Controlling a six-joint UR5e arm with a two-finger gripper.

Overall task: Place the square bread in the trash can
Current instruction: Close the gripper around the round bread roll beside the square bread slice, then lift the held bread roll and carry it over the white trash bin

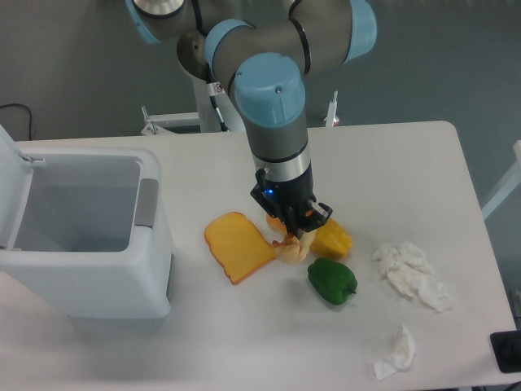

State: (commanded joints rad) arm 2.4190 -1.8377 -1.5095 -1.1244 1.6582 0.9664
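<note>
The square bread point(238, 246), an orange-yellow toast slice, lies flat on the white table in front of the arm. The trash can point(85, 285) stands at the left, a white boxy bin with a grey side latch point(146, 202); its lid point(10, 175) is swung up and the inside shows. My gripper point(295, 234) points straight down just right of the bread, well above the table, with a pale beige food piece point(290, 250) showing at its fingertips. Its fingers are nearly closed, but I cannot make out whether they hold anything.
A yellow pepper point(334, 239) shows right beside the gripper and a green pepper point(331, 281) lies in front of it. Crumpled white tissues point(411, 273) lie at the right, another tissue point(396, 350) near the front edge. A black object point(509, 352) sits at the table's right corner.
</note>
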